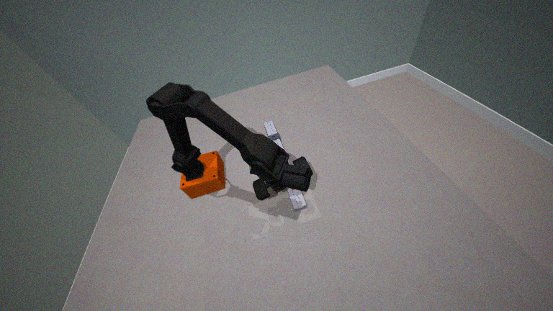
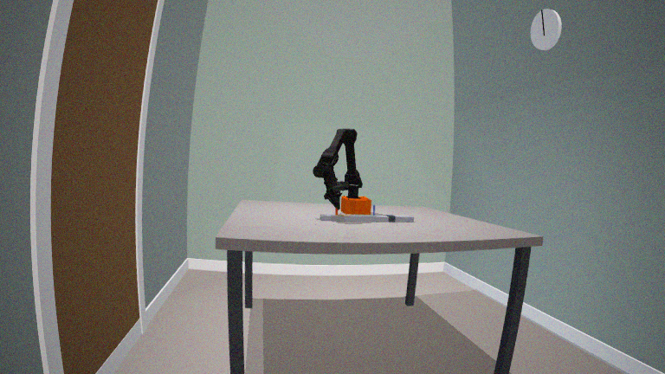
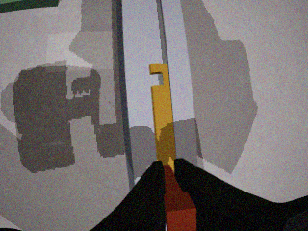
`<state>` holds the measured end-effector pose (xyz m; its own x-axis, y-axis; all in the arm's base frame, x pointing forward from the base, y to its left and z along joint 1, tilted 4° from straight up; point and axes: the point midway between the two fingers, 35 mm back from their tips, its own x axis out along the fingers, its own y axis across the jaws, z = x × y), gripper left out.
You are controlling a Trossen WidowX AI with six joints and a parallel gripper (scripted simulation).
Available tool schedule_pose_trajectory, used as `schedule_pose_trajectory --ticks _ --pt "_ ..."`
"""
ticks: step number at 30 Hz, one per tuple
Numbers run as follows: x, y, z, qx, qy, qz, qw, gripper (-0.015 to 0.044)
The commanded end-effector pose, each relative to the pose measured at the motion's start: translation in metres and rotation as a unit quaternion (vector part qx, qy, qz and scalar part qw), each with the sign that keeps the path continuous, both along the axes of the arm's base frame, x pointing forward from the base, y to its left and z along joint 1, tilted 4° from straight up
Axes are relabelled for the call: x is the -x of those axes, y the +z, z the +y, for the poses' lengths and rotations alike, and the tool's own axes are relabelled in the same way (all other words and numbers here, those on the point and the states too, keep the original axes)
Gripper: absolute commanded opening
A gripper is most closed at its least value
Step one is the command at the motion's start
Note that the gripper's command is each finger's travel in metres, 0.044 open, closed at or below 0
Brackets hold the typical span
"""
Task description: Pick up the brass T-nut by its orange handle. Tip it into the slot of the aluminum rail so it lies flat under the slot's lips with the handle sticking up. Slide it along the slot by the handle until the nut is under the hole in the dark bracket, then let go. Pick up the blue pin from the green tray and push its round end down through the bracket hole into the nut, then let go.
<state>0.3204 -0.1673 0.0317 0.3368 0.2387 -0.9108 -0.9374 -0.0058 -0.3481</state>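
From our exterior view: bracket (image 1: 273, 136) (image 2: 391, 218) on rail (image 1: 299, 200) (image 2: 355, 218) (image 3: 140, 58), right of robot base (image 1: 207, 175) (image 2: 356, 205); pin (image 2: 374, 209) behind rail, table (image 1: 366, 217) (image 2: 377, 245) under rail.

White wall clock (image 2: 545, 29); brown door (image 2: 100, 164), white-framed.

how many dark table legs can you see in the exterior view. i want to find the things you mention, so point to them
4: two dark straight table legs at the front, left (image 2: 235, 311) and right (image 2: 513, 308); two at the back, left (image 2: 248, 279) and right (image 2: 412, 279). None seems hidden.
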Motion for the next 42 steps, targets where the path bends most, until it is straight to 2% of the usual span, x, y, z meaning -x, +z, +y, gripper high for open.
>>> schedule_pose_trajectory --ticks 1,42 --pt "-0.0009 0.0005 -0.0005 0.0 -0.003 0.006 1.0 -0.015" --pt "-0.0063 0.0019 -0.0004 -0.001 -0.005 0.05 0.999 -0.015"
